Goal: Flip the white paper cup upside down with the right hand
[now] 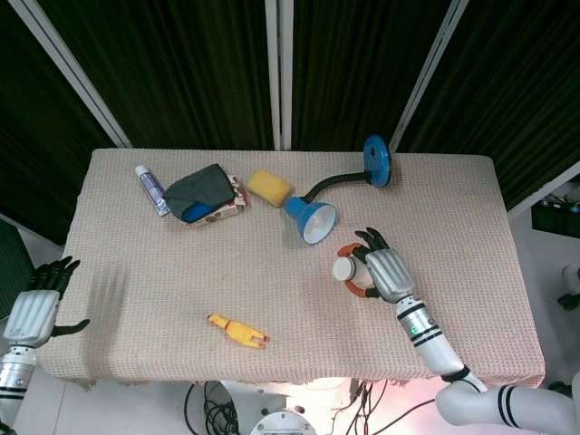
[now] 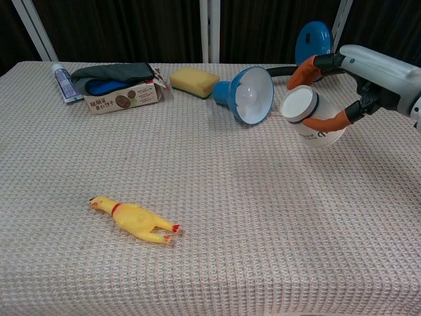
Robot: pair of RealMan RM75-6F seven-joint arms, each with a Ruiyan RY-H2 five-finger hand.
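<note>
Right hand [image 2: 375, 76] holds the white paper cup [image 2: 309, 116] lifted clear of the beige woven desk [image 2: 263, 230], orange-tipped fingers [image 2: 325, 122] wrapped around its sides. Cup is tipped on its side, flat closed base facing the chest camera and left. In head view the cup [image 1: 345, 268] sits at the left of the right hand [image 1: 385, 273], just below the blue gooseneck desk lamp [image 1: 313, 217], not touching it. Left hand [image 1: 36, 308] hangs off the desk's left edge, fingers apart, holding nothing. Yellow rubber chicken toy [image 2: 135, 219] lies flat near the front, well apart from the cup. Yellow sponge [image 2: 194, 81] at the back beside the lamp shade. Small printed cardboard box [image 2: 123, 99] with grey cloth [image 2: 112, 71] on it, white tube [image 2: 63, 82] just left of them.
</note>
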